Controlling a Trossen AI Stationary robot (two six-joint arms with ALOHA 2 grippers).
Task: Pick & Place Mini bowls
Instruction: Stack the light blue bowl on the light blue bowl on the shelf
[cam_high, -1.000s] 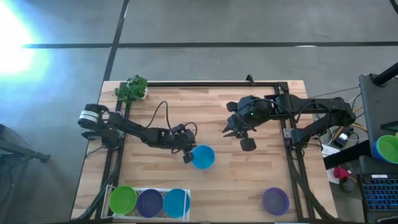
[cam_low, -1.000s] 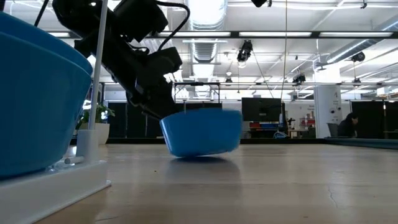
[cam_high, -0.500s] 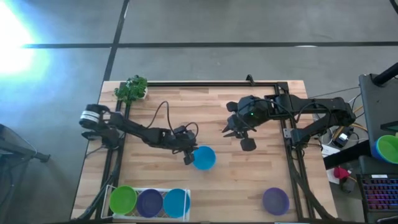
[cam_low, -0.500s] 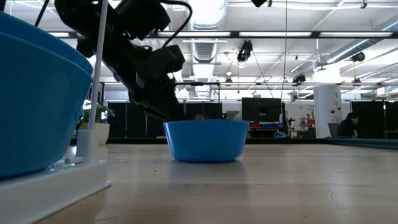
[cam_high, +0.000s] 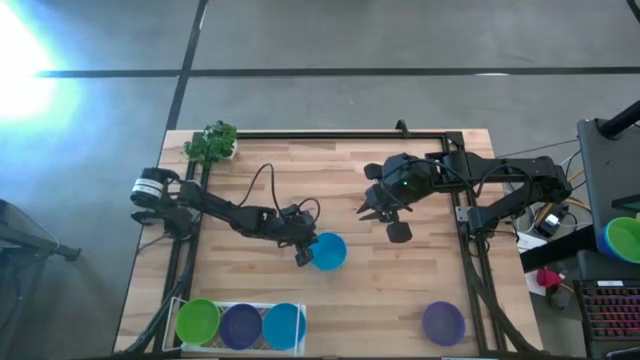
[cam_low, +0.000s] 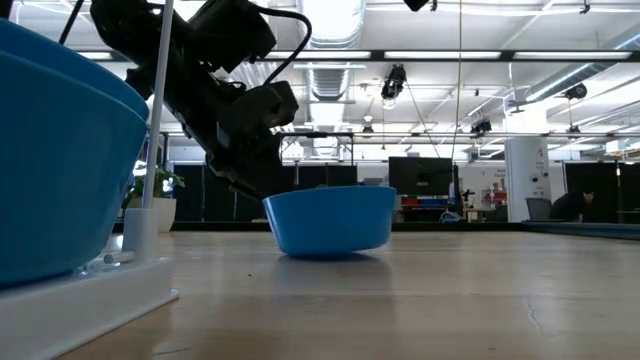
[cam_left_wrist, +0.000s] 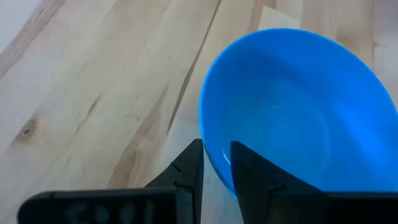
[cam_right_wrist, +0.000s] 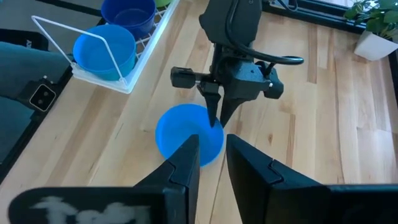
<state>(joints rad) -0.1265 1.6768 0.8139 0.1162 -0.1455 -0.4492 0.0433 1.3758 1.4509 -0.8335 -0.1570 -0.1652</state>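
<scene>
A blue mini bowl (cam_high: 330, 252) stands near the middle of the wooden table, opening up; it also shows in the low view (cam_low: 330, 222). My left gripper (cam_high: 305, 248) is at its left side, open around its rim. My right gripper (cam_high: 372, 208) hangs above the table to the right of the bowl, open, with nothing between its fingers (cam_right_wrist: 186, 152). A purple mini bowl (cam_high: 443, 322) rests on its base near the front right. Green, purple and blue mini bowls sit in a white mesh tray (cam_high: 290, 345) at the front left. My left gripper is open around the left part of the blue bowl's rim (cam_left_wrist: 214, 167). One finger (cam_left_wrist: 245, 163) is inside the bowl and the other (cam_left_wrist: 189, 163) outside its wall. The fingers slant down from the table's left side. The bowl's base rests on the table.
A leafy toy plant (cam_high: 211, 143) stands at the far left corner. Black rails run along the table's far, left and right edges. Beyond the right edge, a stack of bowls (cam_high: 625, 238) sits on a stand. Bare wood lies between the blue and purple bowls.
My left gripper has sunk a little with the blue bowl's rim still between its fingers. The bowl, a second ago tipped and just off the wood, has come down with its base on the table.
</scene>
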